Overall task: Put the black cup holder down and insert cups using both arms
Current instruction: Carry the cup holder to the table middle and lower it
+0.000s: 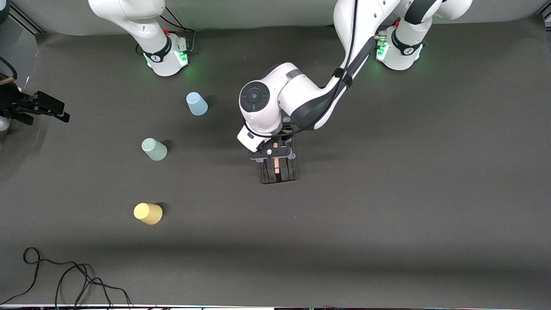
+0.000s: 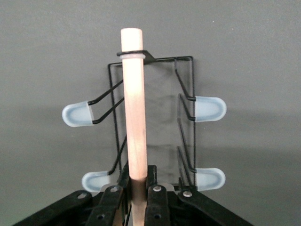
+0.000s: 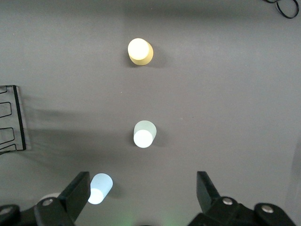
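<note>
1. Right gripper (image 3: 141, 197): seen in the right wrist view with its fingers (image 3: 77, 190) wide apart and nothing between them; it hangs high over the right arm's end of the counter (image 1: 387, 215), above the cups, and this arm waits.
2. Yellow cup (image 1: 148, 213): stands mouth down on the counter, nearest the front camera of the three cups, toward the right arm's end.
3. Pale green cup (image 1: 154, 149): mouth down, farther from the front camera than the yellow cup; well apart from it.
4. Light blue cup (image 1: 196, 103): mouth down, farthest of the three from the front camera; near the right arm's base.
5. Black cup holder (image 1: 280, 170): at the middle of the counter, well apart from all cups; its wooden rod handle (image 2: 134, 108) is on top, pale-tipped pegs (image 2: 210, 108) jut to both sides; whether its base touches the counter cannot be told.
6. Left gripper (image 1: 273, 153): directly above the holder; clamped together on the wooden rod handle.
7. Black cable (image 1: 64, 275): lies loose at the counter's edge nearest the front camera.
</note>
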`<state>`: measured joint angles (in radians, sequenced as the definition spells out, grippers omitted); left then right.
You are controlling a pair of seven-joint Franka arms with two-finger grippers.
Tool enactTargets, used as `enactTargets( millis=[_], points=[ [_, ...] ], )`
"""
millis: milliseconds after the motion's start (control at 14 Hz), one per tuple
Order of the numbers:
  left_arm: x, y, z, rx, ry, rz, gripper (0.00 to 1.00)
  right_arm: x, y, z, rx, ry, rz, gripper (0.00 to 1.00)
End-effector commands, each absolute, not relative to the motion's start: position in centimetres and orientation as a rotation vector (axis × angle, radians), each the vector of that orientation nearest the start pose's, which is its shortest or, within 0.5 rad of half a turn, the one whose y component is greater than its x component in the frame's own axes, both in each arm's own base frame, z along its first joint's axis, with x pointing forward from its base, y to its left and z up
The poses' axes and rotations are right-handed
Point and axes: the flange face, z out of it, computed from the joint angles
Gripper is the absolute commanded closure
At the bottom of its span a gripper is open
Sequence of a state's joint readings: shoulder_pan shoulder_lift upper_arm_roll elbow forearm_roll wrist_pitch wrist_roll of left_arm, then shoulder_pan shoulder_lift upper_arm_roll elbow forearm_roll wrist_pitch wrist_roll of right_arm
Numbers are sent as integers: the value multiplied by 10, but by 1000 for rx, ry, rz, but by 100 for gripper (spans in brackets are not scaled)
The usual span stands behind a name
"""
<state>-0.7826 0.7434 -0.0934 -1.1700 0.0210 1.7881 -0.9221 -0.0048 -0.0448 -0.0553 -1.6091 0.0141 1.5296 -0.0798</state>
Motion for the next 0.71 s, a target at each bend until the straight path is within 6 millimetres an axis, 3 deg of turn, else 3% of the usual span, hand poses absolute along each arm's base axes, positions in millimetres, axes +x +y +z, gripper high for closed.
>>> enactTargets(
  millis=[0, 643],
  points=[
    [480, -560, 349, -3067, -170, 167, 100, 536, -32, 628, -3128, -58, 44, 0],
    [468, -573, 351, -3086, -29, 142, 100, 538, -32, 625, -3128, -63, 54, 0]
  ],
)
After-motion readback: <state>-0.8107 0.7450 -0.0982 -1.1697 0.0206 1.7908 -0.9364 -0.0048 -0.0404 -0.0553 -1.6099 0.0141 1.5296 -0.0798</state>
